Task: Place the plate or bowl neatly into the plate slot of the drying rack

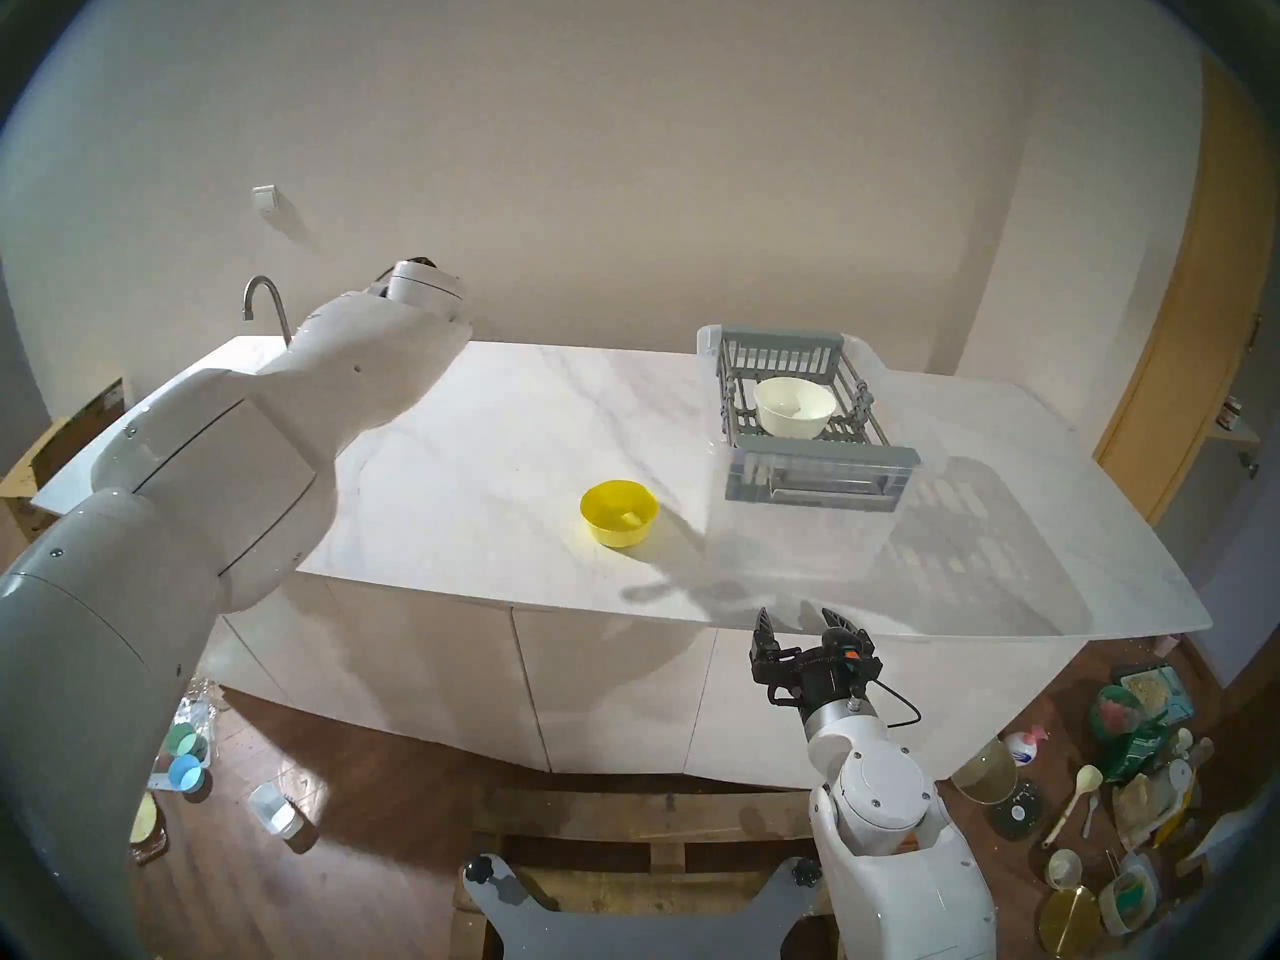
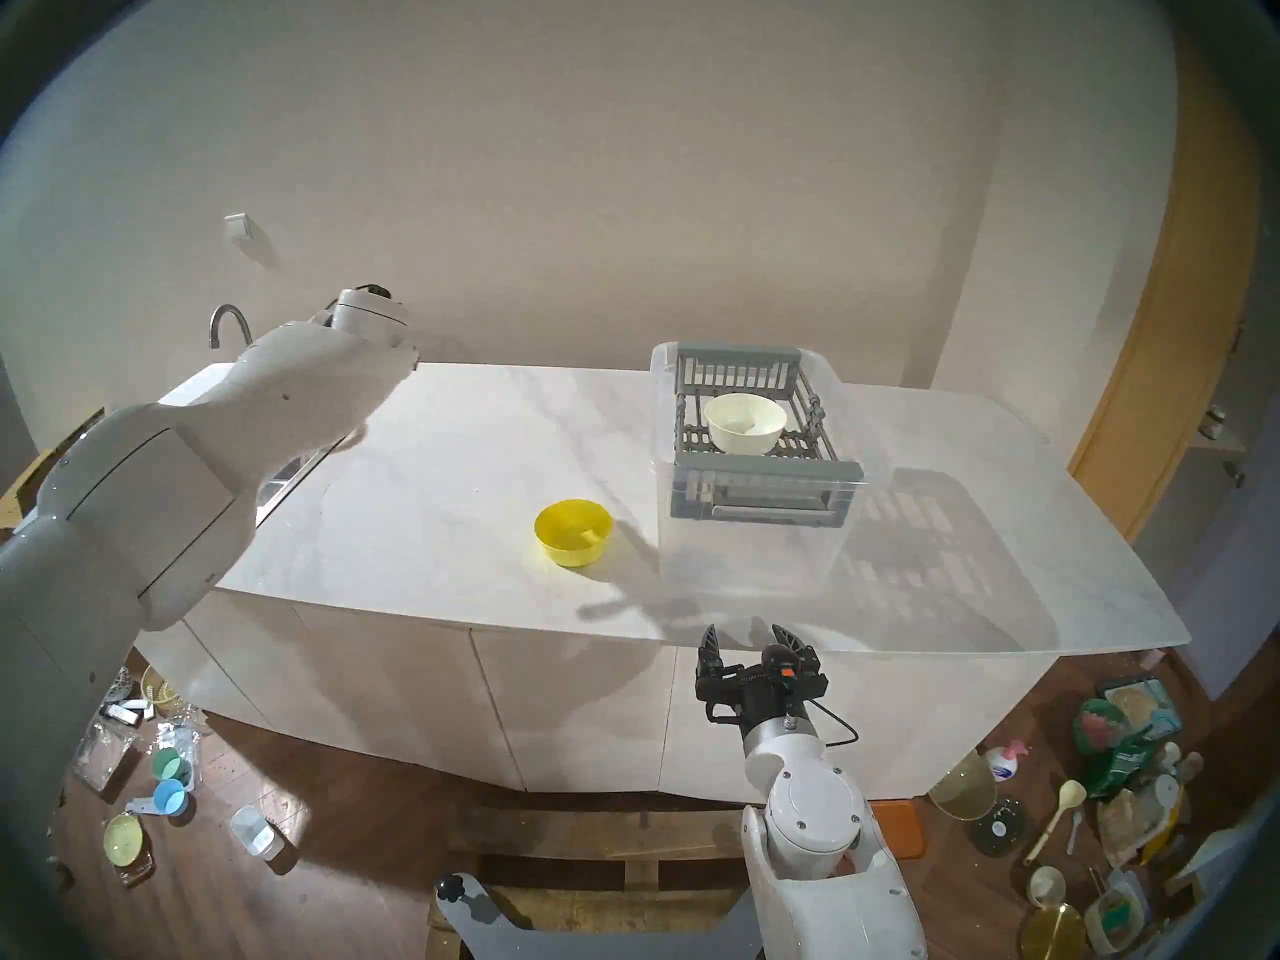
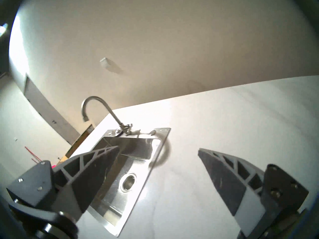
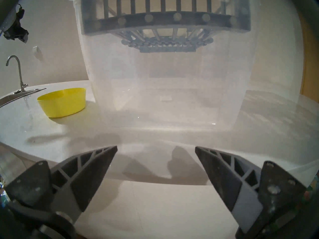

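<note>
A yellow bowl sits upright on the white counter, left of the drying rack. The grey drying rack rests on top of a clear plastic tub. A white bowl stands upright on the rack's notched floor bars, the plate slot. My right gripper hangs open and empty at the counter's front edge, before the tub. My left gripper is open and empty above the sink; the head views hide it behind the arm.
A steel sink with a curved faucet takes the counter's left end. The clear tub stands tall under the rack. Dishes and clutter lie on the floor at both sides.
</note>
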### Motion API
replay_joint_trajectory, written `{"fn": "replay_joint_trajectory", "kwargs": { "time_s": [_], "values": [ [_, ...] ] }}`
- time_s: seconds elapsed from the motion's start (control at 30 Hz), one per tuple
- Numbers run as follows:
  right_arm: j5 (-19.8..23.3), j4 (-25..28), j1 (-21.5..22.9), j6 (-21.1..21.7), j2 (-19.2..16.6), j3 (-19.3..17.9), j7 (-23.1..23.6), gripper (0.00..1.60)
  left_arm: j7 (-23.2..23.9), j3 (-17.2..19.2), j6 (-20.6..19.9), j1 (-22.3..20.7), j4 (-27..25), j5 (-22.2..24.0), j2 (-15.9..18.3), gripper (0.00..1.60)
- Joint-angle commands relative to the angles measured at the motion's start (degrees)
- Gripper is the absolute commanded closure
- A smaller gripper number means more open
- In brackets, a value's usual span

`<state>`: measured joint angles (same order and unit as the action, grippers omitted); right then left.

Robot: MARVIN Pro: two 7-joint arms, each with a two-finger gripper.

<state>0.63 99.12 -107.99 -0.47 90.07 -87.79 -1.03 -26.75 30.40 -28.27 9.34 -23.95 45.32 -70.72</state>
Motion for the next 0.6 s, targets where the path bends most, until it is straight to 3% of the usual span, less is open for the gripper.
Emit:
{"fn": "replay_joint_trajectory", "kwargs": {
  "time_s": [0.0, 0.3, 0.57],
  "values": [
    [-0.01, 1.15, 0.60, -0.39, 0.02, 0.00, 0.00, 0.00, -0.84, 0.94, 3.79, -3.96, -5.12, -0.53, 0.52, 0.00],
    [0.01, 1.10, 0.73, -0.43, 0.02, 0.00, 0.00, 0.00, -1.59, 1.99, 6.57, -2.24, -14.74, -0.30, 2.67, 0.00],
    [0.01, 1.24, 0.75, -0.48, 0.01, 0.00, -0.01, 0.00, -4.38, 3.05, 7.73, 2.89, -31.97, -0.31, 9.37, 0.00]
  ]
}}
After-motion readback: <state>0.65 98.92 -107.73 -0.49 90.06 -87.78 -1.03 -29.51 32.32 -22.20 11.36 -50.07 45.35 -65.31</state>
